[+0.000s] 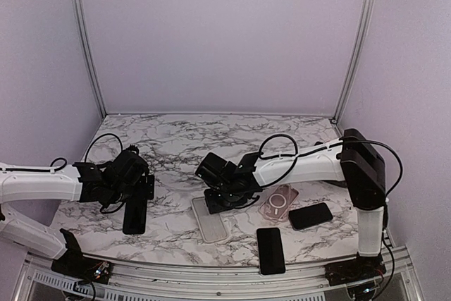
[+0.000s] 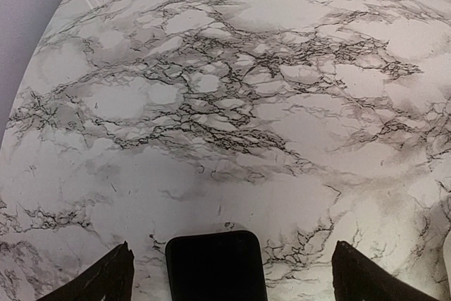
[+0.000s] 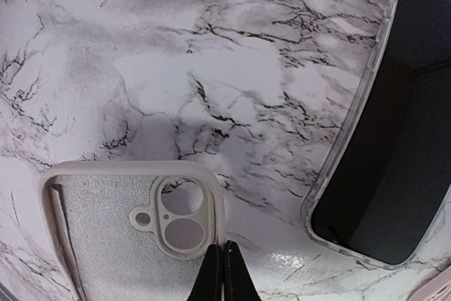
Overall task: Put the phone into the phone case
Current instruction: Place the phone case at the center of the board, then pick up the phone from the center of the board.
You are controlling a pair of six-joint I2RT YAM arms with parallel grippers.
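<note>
A black phone [image 1: 134,214] lies flat at the left; in the left wrist view its top end [image 2: 215,267] sits between my fingers, untouched. My left gripper [image 1: 141,188] [image 2: 231,259] hangs open over that end, with marble showing on both sides of the phone. A whitish phone case [image 1: 210,219] [image 3: 120,237] lies open side up in the middle, camera cutout toward the gripper. My right gripper [image 1: 215,201] [image 3: 224,269] is shut, its tips at the case's rim beside the cutout. Whether they pinch the rim I cannot tell.
A pink clear case with a ring [image 1: 279,202], a black phone [image 1: 310,215] and another black phone [image 1: 270,250] lie at the right front. A dark phone in a clear case [image 3: 394,153] lies right of my right gripper's tips. The marble table [image 1: 211,139] meets walls at the back.
</note>
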